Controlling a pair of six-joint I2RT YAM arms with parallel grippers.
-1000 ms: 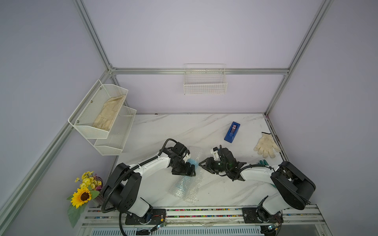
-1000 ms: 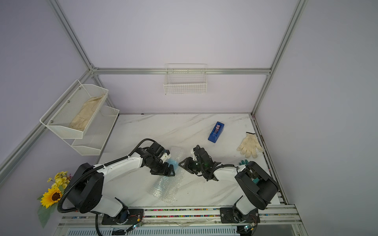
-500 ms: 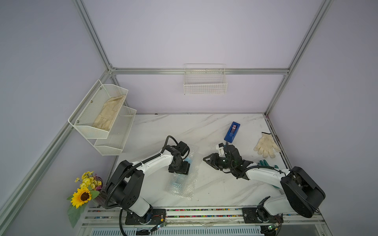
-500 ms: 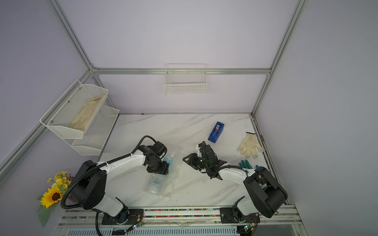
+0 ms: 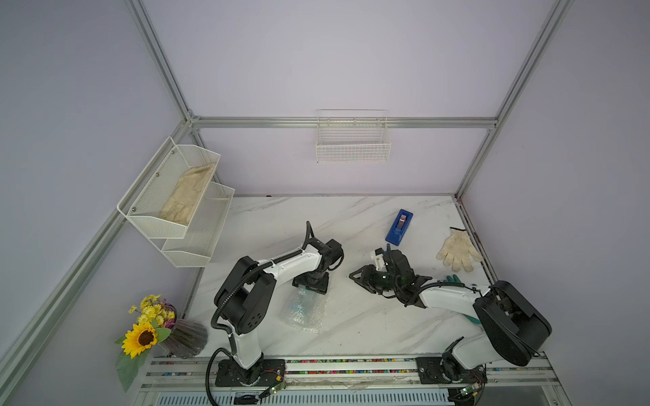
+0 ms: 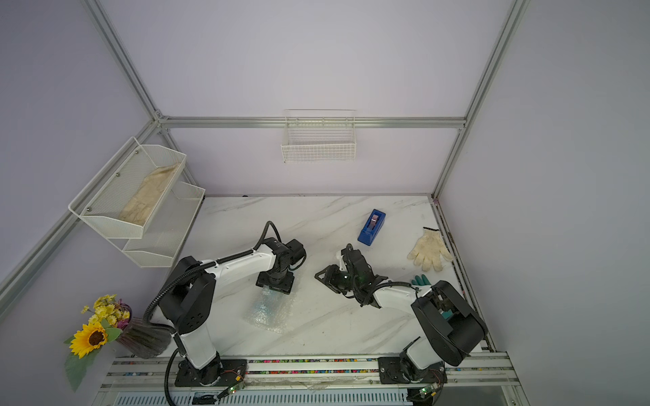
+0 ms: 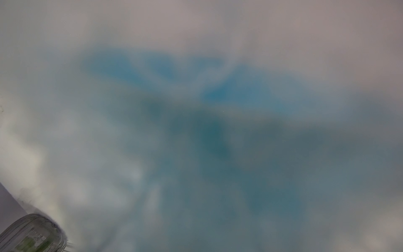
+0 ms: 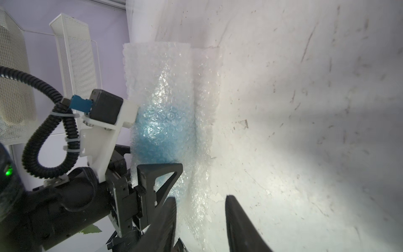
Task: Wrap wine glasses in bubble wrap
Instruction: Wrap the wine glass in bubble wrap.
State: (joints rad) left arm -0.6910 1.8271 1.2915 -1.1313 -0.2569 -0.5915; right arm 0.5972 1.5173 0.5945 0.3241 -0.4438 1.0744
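On the counter (image 5: 351, 225), the goblet (image 8: 152, 126) lies rolled in bubble wrap (image 8: 157, 65), seemingly untaped; left end effector (image 5: 311, 285) of unclear grip, right end effector (image 8: 199, 197) parted, empty.

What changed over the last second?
Left gripper tipped down onto the wrap; the wrap shifted only slightly and still covers the goblet. Right gripper hardly moved, open, empty. Dispenser, glove unchanged.
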